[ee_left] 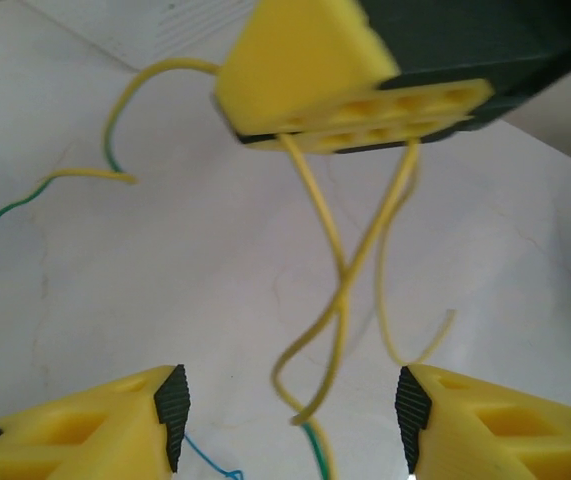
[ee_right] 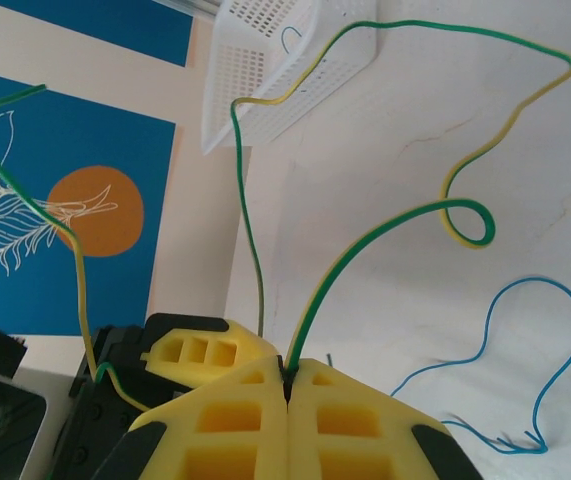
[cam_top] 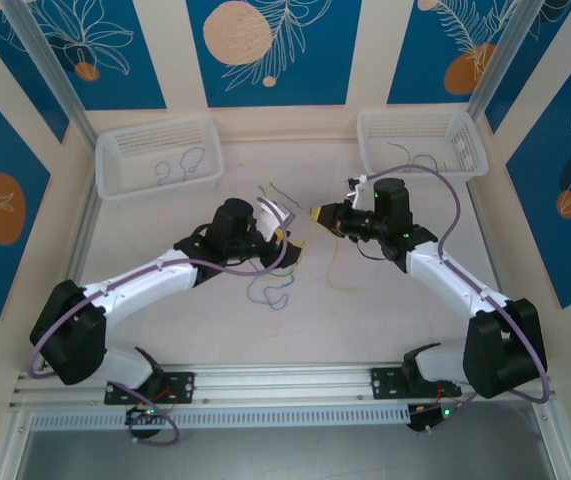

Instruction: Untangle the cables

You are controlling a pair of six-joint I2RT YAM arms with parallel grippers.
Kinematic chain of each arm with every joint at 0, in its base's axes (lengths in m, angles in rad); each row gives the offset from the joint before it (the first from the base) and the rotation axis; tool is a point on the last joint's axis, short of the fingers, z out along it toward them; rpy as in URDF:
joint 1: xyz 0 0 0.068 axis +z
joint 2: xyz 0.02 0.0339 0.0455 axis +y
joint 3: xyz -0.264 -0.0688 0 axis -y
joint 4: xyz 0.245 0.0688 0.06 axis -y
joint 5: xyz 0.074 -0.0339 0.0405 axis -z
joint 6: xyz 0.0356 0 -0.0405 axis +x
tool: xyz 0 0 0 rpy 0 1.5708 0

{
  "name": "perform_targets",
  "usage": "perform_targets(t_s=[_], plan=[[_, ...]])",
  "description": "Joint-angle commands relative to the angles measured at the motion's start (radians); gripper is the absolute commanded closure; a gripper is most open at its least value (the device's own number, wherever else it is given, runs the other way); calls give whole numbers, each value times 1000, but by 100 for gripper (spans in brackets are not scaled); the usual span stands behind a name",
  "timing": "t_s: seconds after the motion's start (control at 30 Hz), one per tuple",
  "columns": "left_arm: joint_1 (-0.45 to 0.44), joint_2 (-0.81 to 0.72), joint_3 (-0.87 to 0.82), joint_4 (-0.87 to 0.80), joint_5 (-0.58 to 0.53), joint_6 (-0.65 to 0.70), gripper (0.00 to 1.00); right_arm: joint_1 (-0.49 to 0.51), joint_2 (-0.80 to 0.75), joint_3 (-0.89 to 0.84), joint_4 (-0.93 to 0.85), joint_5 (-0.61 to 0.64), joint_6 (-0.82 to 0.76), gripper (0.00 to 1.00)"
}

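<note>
A green-and-yellow cable (ee_right: 345,260) is clenched in the right hand (ee_right: 287,385); the left hand (ee_left: 290,405) is released, yellow loops (ee_left: 344,285) hanging between its fingers.

Glossy plastic-sheathed cables (ee_left: 343,288) on a matt, smooth table (ee_left: 165,300) (baskets (cam_top: 130,135) look perforated plastic)
</note>
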Motion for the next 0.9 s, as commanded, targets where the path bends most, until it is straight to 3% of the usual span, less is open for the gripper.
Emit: perform_targets(t_s=[0.0, 0.27, 0.47, 0.6, 0.67, 0.83, 0.87], plan=[[-19, -23, 14, 26, 119, 72, 38, -5, -11, 33, -22, 3, 23, 100], [-36, 3, 20, 31, 154, 98, 39, -3, -7, 44, -15, -14, 44, 100], [-45, 23, 27, 45, 164, 107, 63, -2, -6, 47, -17, -15, 49, 100], [-47, 23, 24, 38, 162, 110, 62, -2, -8, 44, -11, -24, 57, 100], [-47, 20, 20, 42, 164, 113, 71, -3, -10, 41, -7, -23, 58, 100], [-47, 16, 16, 41, 148, 117, 82, -9, -12, 35, -4, -21, 60, 100], [-47, 14, 17, 37, 146, 117, 90, -9, -12, 36, -5, -23, 58, 100]])
